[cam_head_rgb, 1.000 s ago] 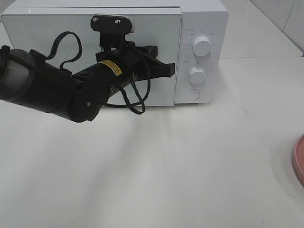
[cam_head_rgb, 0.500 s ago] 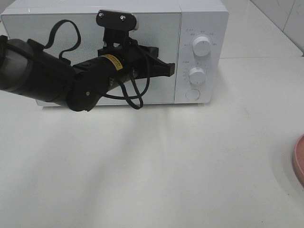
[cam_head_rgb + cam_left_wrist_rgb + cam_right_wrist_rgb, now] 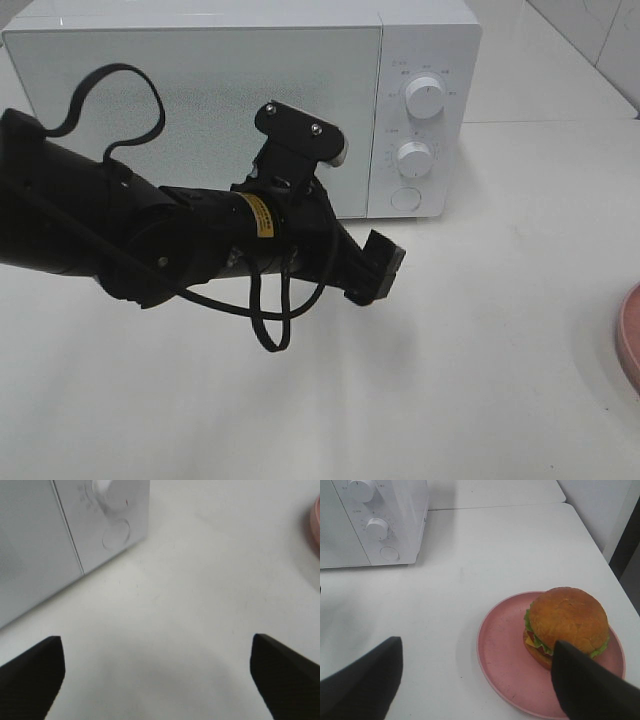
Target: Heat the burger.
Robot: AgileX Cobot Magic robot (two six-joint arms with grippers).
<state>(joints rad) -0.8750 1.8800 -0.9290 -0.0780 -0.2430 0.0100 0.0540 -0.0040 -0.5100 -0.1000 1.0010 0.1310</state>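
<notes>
My left arm (image 3: 150, 235) reaches across low over the white desk (image 3: 450, 380), in front of the microwave (image 3: 240, 100). It lies nearly flat and points a bit down toward the desk. Its fingers (image 3: 375, 270) hang just past the microwave's lower front corner, under the round button (image 3: 405, 198). In the left wrist view the two finger tips (image 3: 30, 677) stand far apart with bare desk between them, so they are released and hold nothing.

There is a small yellow sticker (image 3: 262, 216) on the arm. The writing on it is too tiny for me to read. A black cable (image 3: 270, 320) loops down from the arm.

In the right wrist view my right fingers (image 3: 475, 680) are wide apart too, released, with nothing in them. The burger (image 3: 567, 626) sits on the pink plate (image 3: 505, 660), well to the side of the microwave and close to the desk's edge. One dark finger tip (image 3: 590, 685) covers a bit of the plate near the burger.

The desk between the microwave and the plate is bare and white.

Farther back, the microwave door (image 3: 200, 110) is shut. Two white knobs (image 3: 425, 98) sit one above the other on its panel. The little grey marks around them are too small to read.
</notes>
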